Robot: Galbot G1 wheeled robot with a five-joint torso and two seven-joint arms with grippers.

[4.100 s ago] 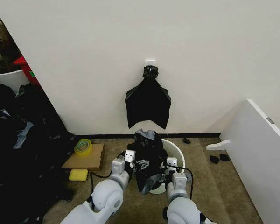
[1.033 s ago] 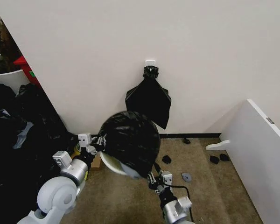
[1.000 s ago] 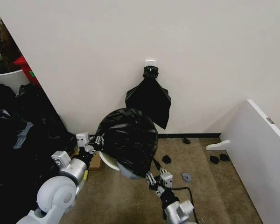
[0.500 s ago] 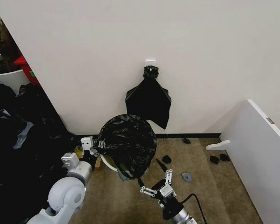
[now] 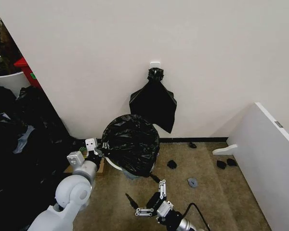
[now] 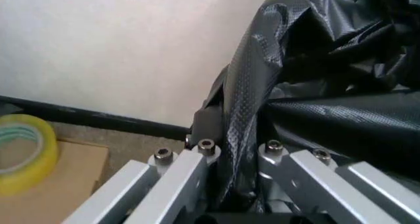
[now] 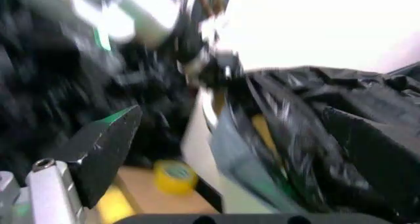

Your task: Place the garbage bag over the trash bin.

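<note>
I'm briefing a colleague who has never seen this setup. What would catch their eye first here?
First, the glossy black garbage bag stretched over the white trash bin on the carpet by the wall. The left gripper is clamped on the bag's edge at the bin's left side, while the right gripper hangs open in front, apart from the bag. Behind, a flat black bundle hangs from a wall hook.

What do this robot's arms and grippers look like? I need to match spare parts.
Both arms have rounded, glossy pale-grey shells. The left gripper has flat silver metal fingers with hex-socket bolts. The right gripper has slim silver links, dark pointed tips and a black cable behind.
</note>
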